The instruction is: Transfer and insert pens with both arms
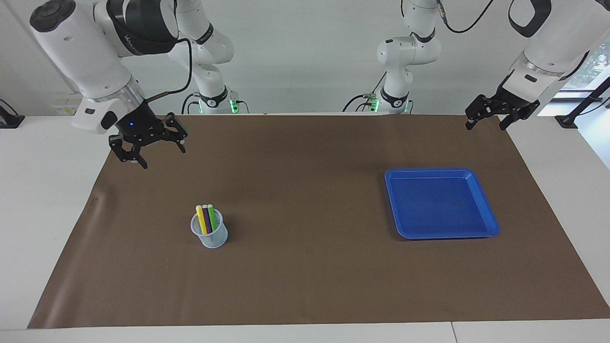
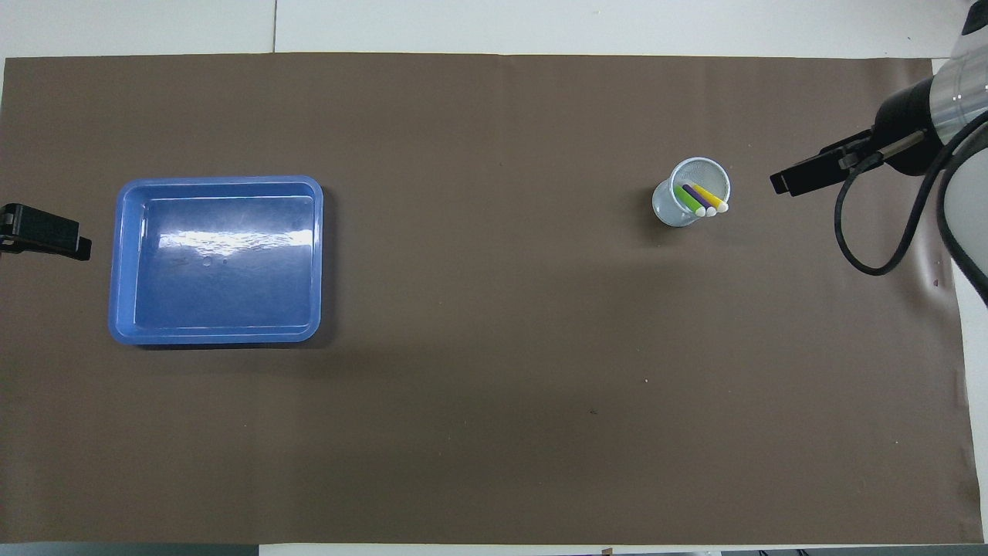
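From the facing view, my three pens [image 1: 206, 218] stood bunched in a clear cup [image 1: 209, 234] toward the right arm's end of the tabletop [image 1: 305, 286], so I judged a grab could snag two at once or tip the cup. My right gripper [image 1: 152, 147] hung spread and empty near that end's robot-side corner, my left gripper [image 1: 487, 120] likewise over the other. From overhead, the blue tray [image 2: 123, 255] lay bare by the left gripper [image 2: 46, 234].
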Robot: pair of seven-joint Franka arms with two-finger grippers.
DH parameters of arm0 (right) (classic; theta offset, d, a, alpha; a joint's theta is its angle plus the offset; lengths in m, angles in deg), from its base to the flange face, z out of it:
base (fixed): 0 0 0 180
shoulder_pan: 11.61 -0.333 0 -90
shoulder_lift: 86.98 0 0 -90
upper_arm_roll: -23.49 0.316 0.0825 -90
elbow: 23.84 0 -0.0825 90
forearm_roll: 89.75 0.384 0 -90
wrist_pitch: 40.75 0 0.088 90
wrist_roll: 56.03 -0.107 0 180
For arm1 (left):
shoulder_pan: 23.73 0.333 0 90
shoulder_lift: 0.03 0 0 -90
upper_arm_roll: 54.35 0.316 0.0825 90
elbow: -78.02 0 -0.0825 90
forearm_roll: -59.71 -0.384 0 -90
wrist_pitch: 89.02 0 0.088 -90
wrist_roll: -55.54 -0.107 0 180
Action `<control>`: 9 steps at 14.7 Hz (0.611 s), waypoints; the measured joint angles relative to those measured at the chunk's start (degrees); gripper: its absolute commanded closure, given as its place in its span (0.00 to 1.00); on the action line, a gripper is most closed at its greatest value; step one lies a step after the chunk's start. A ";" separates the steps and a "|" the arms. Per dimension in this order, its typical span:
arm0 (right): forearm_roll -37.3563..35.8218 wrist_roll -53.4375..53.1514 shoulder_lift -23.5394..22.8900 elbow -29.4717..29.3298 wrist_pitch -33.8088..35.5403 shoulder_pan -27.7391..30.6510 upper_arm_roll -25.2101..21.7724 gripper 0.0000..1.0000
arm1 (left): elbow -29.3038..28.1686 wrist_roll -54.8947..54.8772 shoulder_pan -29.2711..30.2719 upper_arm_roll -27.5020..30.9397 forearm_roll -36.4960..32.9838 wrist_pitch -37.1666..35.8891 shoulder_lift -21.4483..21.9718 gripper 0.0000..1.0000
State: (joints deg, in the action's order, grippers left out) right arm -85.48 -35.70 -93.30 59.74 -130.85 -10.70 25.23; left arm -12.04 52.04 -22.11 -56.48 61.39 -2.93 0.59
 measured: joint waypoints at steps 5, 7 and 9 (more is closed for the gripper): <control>-3.96 -5.24 2.52 0.92 3.74 0.14 0.09 0.00 | -0.90 -0.32 0.00 0.01 0.00 2.19 -0.07 0.00; -4.05 -5.40 2.62 1.53 4.35 3.52 -0.15 0.00 | -1.40 -0.34 0.00 0.02 -0.44 2.20 -0.08 0.00; -4.05 -5.40 4.54 4.15 4.93 3.38 -0.37 0.00 | -1.44 -0.34 0.00 0.04 -0.80 2.10 -0.08 0.00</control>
State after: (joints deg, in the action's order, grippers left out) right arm -89.52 -41.09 -88.76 63.89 -125.91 -7.32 24.86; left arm -13.49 51.71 -22.11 -56.44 60.59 -0.83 0.51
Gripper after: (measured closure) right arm 0.000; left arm 0.000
